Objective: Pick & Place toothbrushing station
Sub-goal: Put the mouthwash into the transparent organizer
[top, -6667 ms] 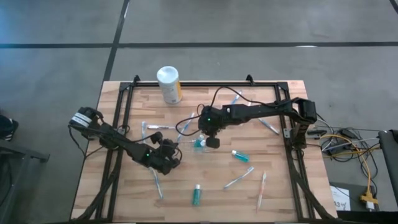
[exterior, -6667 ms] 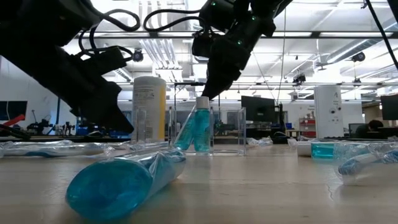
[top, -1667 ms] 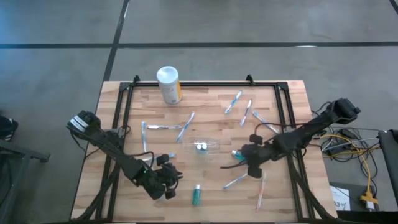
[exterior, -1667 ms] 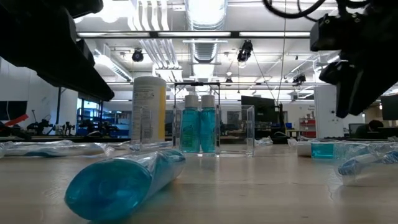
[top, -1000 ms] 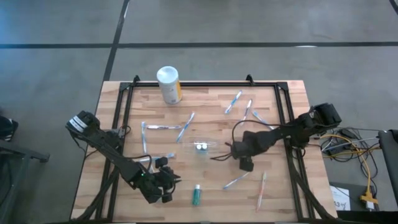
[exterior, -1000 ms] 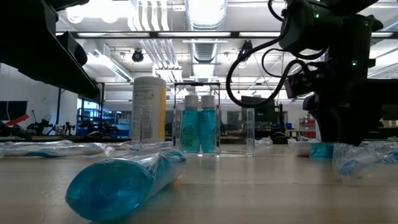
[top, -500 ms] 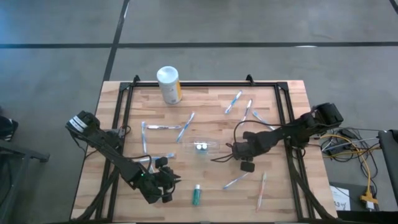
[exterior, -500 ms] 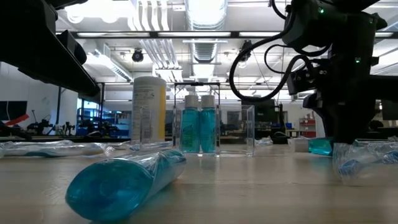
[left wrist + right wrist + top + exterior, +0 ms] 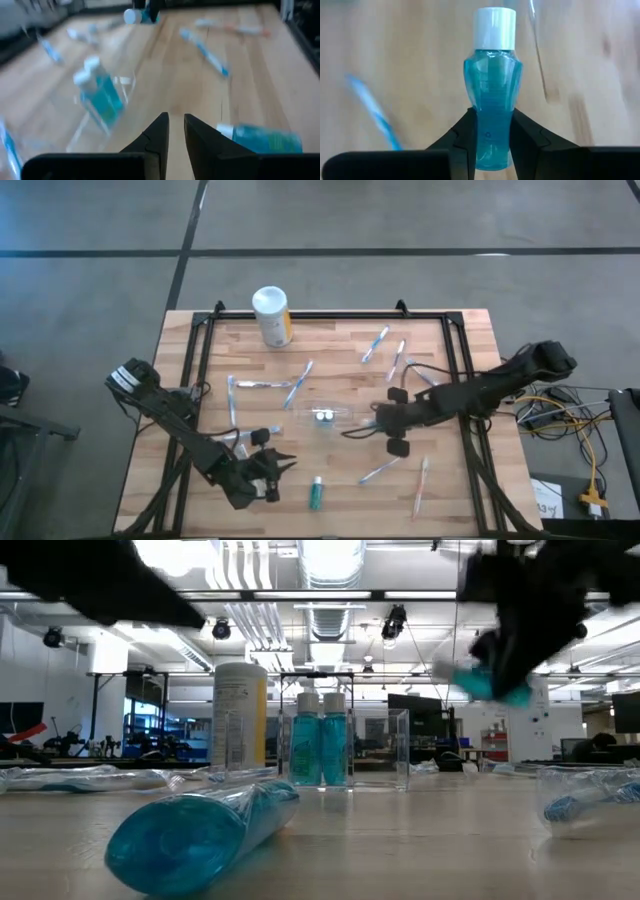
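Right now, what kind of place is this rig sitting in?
Likely a robotics lab or workshop: exposed ceiling ducts and strip lights, computer monitors on benches behind, and a wooden-slat table in a black frame on bare concrete floor.

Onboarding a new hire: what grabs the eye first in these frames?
The right gripper, right of table centre, is clamped on a teal tube with a white cap, lifted off the wood. At the centre stands the clear cup with two more teal tubes upright inside. The left gripper hangs near the front edge, jaws nearly shut and empty.
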`<control>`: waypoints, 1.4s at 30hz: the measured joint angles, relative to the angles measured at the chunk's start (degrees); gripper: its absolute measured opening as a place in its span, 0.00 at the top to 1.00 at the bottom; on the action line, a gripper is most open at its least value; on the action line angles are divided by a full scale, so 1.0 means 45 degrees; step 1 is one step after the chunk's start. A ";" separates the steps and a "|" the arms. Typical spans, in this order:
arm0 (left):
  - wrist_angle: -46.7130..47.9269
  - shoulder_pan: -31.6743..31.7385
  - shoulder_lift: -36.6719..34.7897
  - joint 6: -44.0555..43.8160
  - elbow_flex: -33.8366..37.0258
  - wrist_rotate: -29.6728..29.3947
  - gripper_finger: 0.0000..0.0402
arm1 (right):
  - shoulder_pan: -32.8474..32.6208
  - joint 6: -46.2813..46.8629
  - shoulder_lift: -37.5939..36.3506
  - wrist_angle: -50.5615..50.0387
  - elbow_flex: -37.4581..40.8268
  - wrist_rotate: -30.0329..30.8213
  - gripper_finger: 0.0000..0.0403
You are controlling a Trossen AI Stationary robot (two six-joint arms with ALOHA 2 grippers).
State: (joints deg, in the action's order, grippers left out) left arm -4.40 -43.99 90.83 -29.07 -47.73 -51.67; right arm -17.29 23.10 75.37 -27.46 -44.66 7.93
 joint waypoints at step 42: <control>0.9256 0.2938 0.1469 0.4569 -0.9145 0.3524 0.33 | -0.2042 -0.3964 0.2459 0.7275 -0.0408 0.4516 0.79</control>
State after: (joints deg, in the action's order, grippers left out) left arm 37.25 -30.77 97.44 -8.51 -88.88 -35.81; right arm -26.48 5.26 86.43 5.28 -46.50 28.25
